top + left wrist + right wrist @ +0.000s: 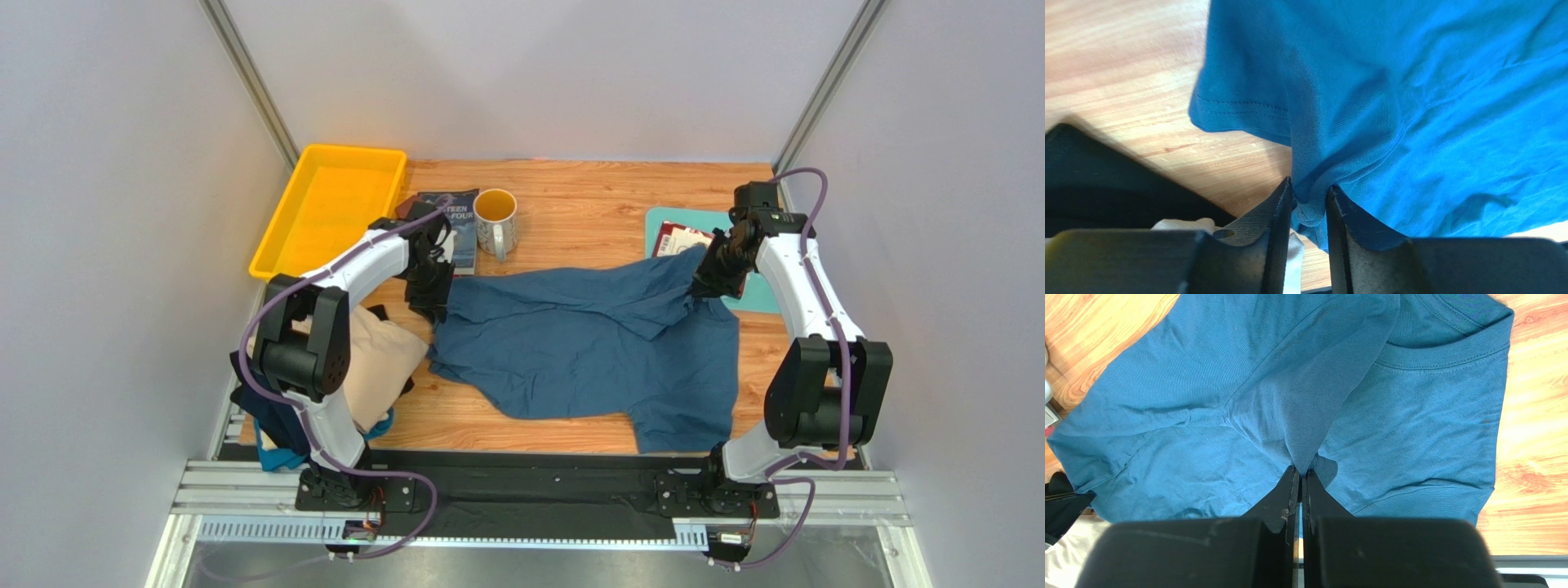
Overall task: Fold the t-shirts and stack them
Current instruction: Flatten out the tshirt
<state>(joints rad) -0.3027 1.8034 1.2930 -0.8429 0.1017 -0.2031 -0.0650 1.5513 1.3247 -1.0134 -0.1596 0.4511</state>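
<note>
Across the middle of the table [577, 202], top view: the teal t-shirt [589, 349] lies rumpled, with the left gripper [429, 294] at its 10 o'clock corner and the right gripper [711, 279] at its 2 o'clock edge. A mug [496, 218] stands near, at 11 o'clock; we judge that a careless sweep could tip it.

Left wrist view: the fingers [1281, 208] pinch a thin ridge of cloth beside the bottom hem [1235, 107]. We judge that so shallow a bite may slip under tension.

Right wrist view: the jaws are clenched on a fold near the collar [1444, 355]. We judge that uneven lifting could drag the cloth askew.
</note>
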